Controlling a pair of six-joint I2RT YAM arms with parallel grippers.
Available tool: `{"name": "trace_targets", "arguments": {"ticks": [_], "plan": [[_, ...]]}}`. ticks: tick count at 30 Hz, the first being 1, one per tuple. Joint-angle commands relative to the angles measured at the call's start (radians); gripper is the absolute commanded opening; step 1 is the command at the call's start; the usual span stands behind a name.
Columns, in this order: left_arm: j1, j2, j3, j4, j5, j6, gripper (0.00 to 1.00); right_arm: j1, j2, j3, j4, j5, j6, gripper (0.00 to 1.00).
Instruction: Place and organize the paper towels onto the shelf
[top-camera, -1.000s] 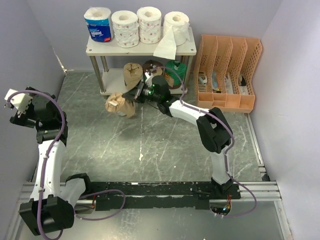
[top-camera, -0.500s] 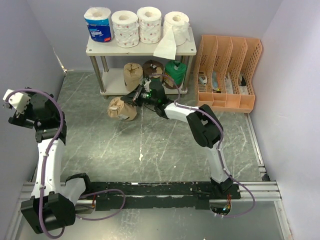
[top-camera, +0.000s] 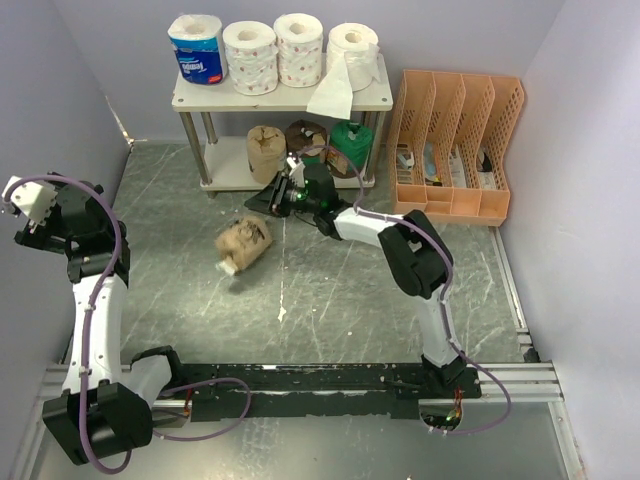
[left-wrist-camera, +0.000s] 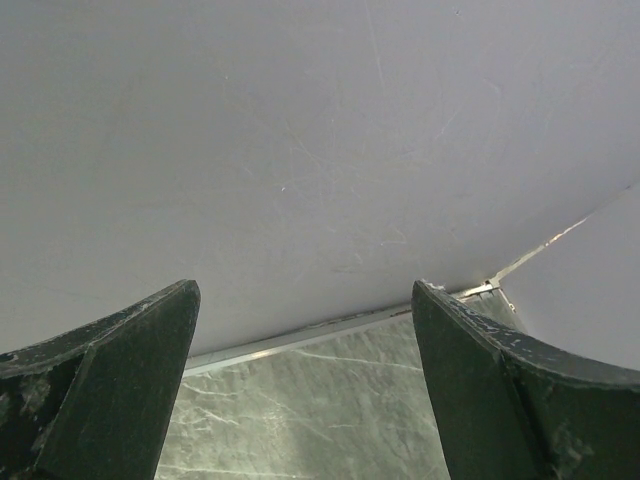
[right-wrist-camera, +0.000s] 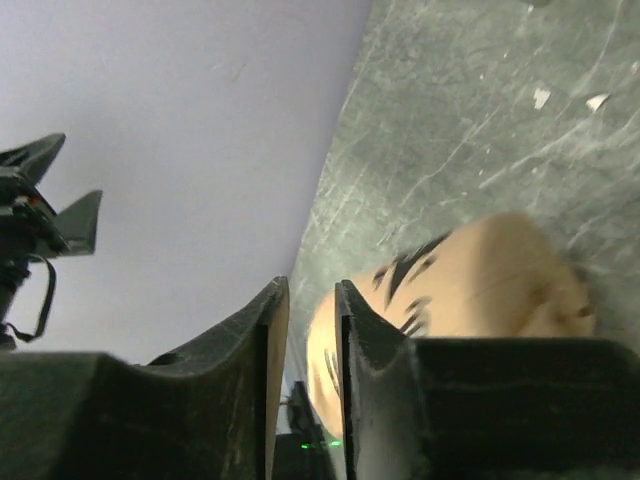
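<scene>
**Inspector:** State the condition of the shelf.

**Operator:** I see the shelf (top-camera: 280, 98) against the far wall. Its top board carries four rolls in a row, left to right: a blue-wrapped roll (top-camera: 197, 48), a pink-dotted roll (top-camera: 249, 57), a second pink-dotted roll (top-camera: 299, 48) and a plain white roll (top-camera: 353, 45). The white roll has a loose sheet hanging over the front edge. On the lower board an upright tan roll (top-camera: 265, 150) stands at the left and a green roll (top-camera: 352, 138) at the right. A dark roll (top-camera: 305, 132) sits between them, and I cannot tell its wrap.

**Inspector:** Anything off the shelf?

**Operator:** One item. A loose tan roll (top-camera: 243, 241) is in midair above the counter (top-camera: 330, 290), in front of the shelf's left half and apart from it.

**Inspector:** Grippers?

**Operator:** The right gripper (top-camera: 260, 200) sits low, between the lower board's front edge and the loose tan roll, and is clear of the roll. I cannot tell whether it touches the board. Its fingers (right-wrist-camera: 255, 340) are pinched nearly together, with only a thin slit between them and nothing in it. The left gripper (left-wrist-camera: 302, 300) is raised at the far left, facing the wall (left-wrist-camera: 300, 150). Its fingers are spread wide and hold nothing.

**Inspector:** Other fixtures?

**Operator:** An orange file organizer (top-camera: 455, 150) stands just beside the shelf, on its right.
</scene>
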Motion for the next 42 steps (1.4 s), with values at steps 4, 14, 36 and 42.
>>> {"name": "trace_targets", "arguments": {"ticks": [4,14,36,42], "plan": [[0.011,-0.001,0.029,-0.008,0.02,-0.018,0.98,-0.055,-0.091,0.016,-0.145,-0.01,-0.32,0.46],[0.01,0.005,0.033,-0.018,0.036,-0.025,0.98,-0.055,-0.231,-0.114,-0.19,-0.049,-0.673,0.83],[0.011,0.016,0.033,-0.019,0.055,-0.029,0.97,0.033,-0.049,-0.068,-0.193,-0.207,-0.821,0.72],[0.012,0.016,0.034,-0.019,0.056,-0.026,0.97,0.053,-0.024,-0.061,-0.188,-0.228,-0.818,0.61]]}}
